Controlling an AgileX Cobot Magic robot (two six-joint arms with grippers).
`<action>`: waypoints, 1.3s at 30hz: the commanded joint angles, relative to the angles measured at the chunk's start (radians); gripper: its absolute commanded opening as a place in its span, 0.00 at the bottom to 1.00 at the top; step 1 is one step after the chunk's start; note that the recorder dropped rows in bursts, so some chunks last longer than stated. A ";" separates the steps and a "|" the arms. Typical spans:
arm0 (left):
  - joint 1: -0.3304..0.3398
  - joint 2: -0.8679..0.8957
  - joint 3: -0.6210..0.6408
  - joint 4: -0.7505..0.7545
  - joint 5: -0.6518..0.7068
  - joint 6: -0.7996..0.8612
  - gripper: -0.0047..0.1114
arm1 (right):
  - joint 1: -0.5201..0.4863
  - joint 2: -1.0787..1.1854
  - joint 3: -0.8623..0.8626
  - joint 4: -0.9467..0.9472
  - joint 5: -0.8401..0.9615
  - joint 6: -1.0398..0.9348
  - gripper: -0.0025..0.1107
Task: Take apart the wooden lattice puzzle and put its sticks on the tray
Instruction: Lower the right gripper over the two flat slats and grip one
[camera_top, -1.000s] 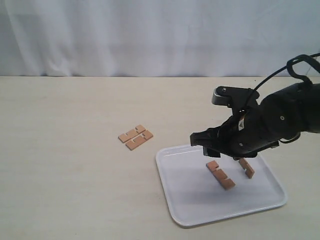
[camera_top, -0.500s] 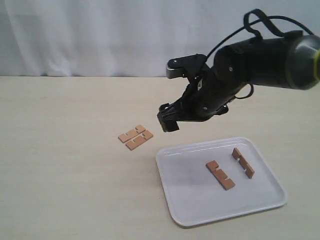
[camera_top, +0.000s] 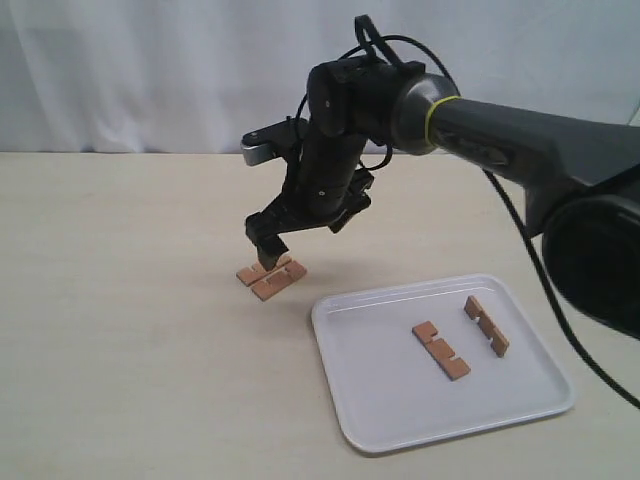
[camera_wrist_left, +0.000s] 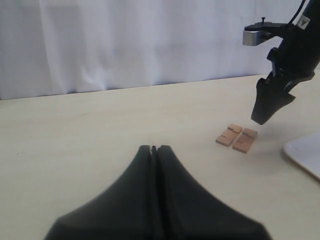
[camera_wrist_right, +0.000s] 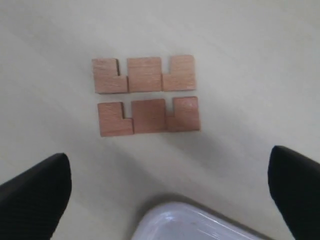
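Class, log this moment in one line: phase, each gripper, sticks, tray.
phase: pre-grasp | right gripper: open, above pair of sticks on table | left gripper: shut, away | tray: two sticks

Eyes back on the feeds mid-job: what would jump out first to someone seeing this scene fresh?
The black right gripper hangs open just above two notched sticks, which lie side by side on the table, left of the white tray in the exterior view. That tray, at the front right, already carries two more sticks, lying apart from each other.
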 joint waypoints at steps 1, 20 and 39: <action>-0.001 0.000 0.002 -0.001 -0.012 -0.003 0.04 | 0.011 0.078 -0.090 0.021 0.072 -0.027 0.98; -0.001 0.000 0.002 -0.001 -0.012 -0.003 0.04 | 0.058 0.153 -0.106 -0.064 -0.082 0.134 0.98; -0.001 0.000 0.002 -0.001 -0.012 -0.003 0.04 | 0.058 0.198 -0.106 -0.117 -0.031 0.112 0.98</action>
